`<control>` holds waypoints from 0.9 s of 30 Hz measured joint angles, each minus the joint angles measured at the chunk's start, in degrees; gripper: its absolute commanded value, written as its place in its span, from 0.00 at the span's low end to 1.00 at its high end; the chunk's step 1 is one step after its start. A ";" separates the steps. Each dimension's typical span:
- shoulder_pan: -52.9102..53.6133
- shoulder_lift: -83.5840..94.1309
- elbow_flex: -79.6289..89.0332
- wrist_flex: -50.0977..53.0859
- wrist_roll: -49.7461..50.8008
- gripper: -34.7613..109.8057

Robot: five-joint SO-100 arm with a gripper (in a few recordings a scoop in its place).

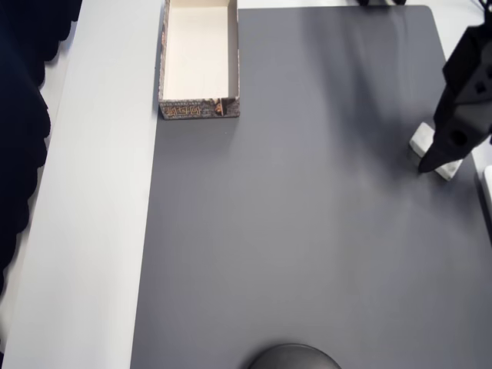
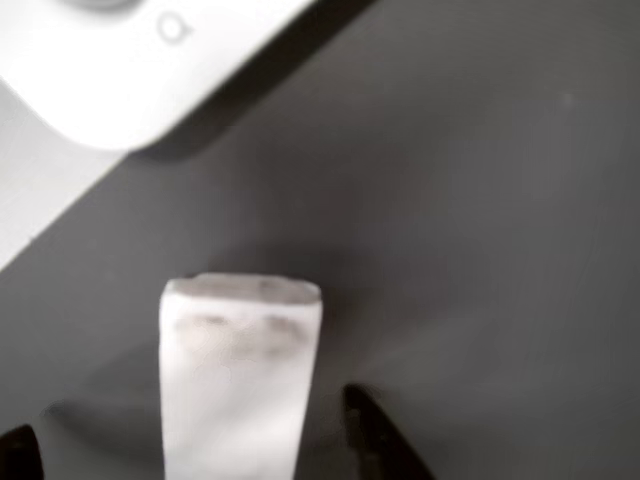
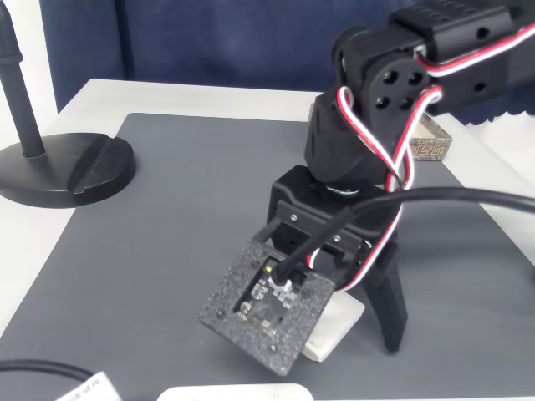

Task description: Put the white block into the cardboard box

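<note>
Overhead view: the cardboard box (image 1: 199,60) sits at the top, on the left edge of the dark grey mat (image 1: 292,215), open side up, cream inside, with the printed wall and its small notch facing down the picture. The white desk (image 1: 92,200) shows as a pale strip left of the mat. The white block (image 1: 425,141) lies at the far right edge of the mat, well apart from the box. The black gripper (image 1: 438,157) is directly over it, covering its middle; white ends of the block stick out on either side of the pointed tip. A dark round base (image 1: 294,357) shows at the bottom edge.

Wrist view: the block (image 2: 240,385) lies flat on the mat (image 2: 480,200), lengthwise between the two dark fingertips (image 2: 372,440) at the bottom edge. The jaws stand apart, a gap on each side of the block, no contact visible. A larger white thing with a rounded corner (image 2: 120,70) lies at top left, partly on the mat.

Fixed view: the arm (image 3: 376,125) bends down over the near right part of the mat (image 3: 167,217). The wrist camera board (image 3: 263,305) hides most of the block (image 3: 334,326), which shows below it, with one black finger (image 3: 389,305) standing just beside it on the right. A black stand with a round base (image 3: 63,167) rests at the left. A corner of the box (image 3: 433,142) shows behind the arm.
</note>
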 measured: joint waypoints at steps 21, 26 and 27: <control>-1.05 -1.32 -1.58 -1.32 1.23 0.54; -1.05 -1.32 -1.67 -1.23 0.97 0.49; -1.05 -1.32 -1.67 -1.23 0.79 0.47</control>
